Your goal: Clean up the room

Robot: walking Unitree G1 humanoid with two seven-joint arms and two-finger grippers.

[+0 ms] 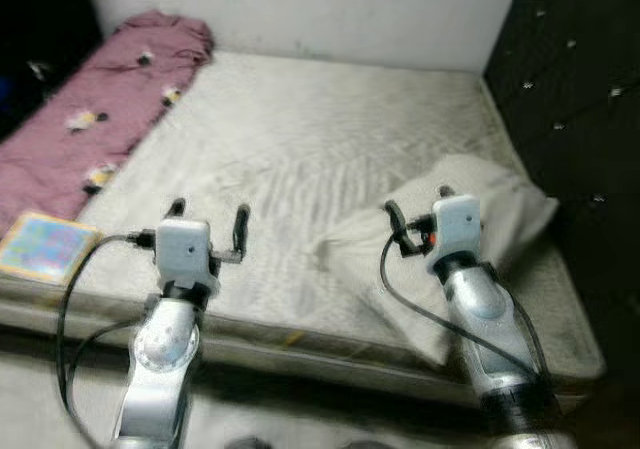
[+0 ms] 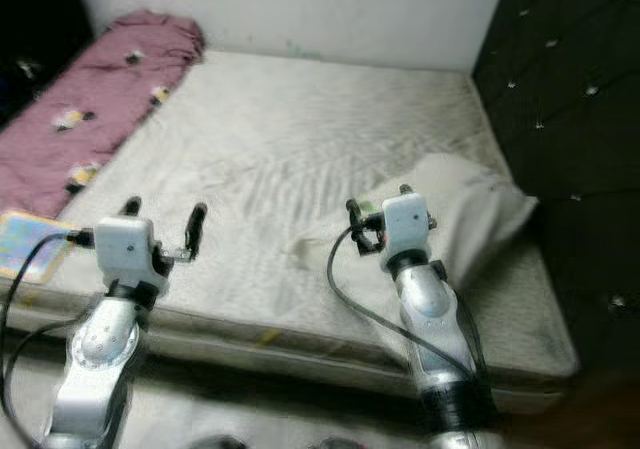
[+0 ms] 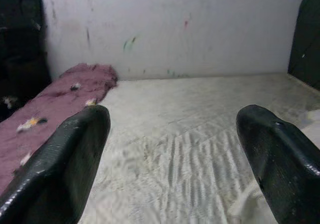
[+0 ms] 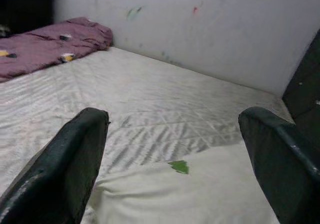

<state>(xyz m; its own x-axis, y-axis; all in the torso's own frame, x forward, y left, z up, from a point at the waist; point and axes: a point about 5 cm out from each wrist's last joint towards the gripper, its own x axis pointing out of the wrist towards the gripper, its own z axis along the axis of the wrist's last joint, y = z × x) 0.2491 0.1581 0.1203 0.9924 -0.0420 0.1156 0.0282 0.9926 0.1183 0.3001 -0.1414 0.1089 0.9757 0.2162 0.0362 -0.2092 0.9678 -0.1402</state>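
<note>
Reaching for the pillow [image 1: 470, 209] looks like the step in hand, judged from the right gripper [image 1: 415, 214] hanging just over its near-left portion with fingers spread wide and nothing held. Worth lowering that gripper straight down until both fingers [image 4: 75, 159] bracket a fold of the case, then closing on fabric rather than on the mattress [image 1: 330, 139] sheet beneath; a shallow pinch at the limp edge would probably slip, so better to bite deeper into the fuller part. Seen from the head cameras, lies at about 4 o'clock on the bed, close against the dark headboard [image 1: 580, 99] at 3 o'clock. Long axis runs roughly from 8 o'clock to 2 o'clock, plump end toward the headboard, flatter end trailing toward the bed's near edge. Carries a small green mark [image 4: 179, 166] on the case, right between the right gripper's fingers in the wrist view. Left gripper [image 1: 208, 227] hovers over the near edge of the mattress at about 7 o'clock, likewise spread open and empty; could steady the trailing end if a two-handed lift proves needed. Also waiting for tidying, as a guess: a rumpled maroon blanket [image 1: 100, 99] along 10 o'clock and a colourful book [image 1: 45, 247] at 8 o'clock.
</note>
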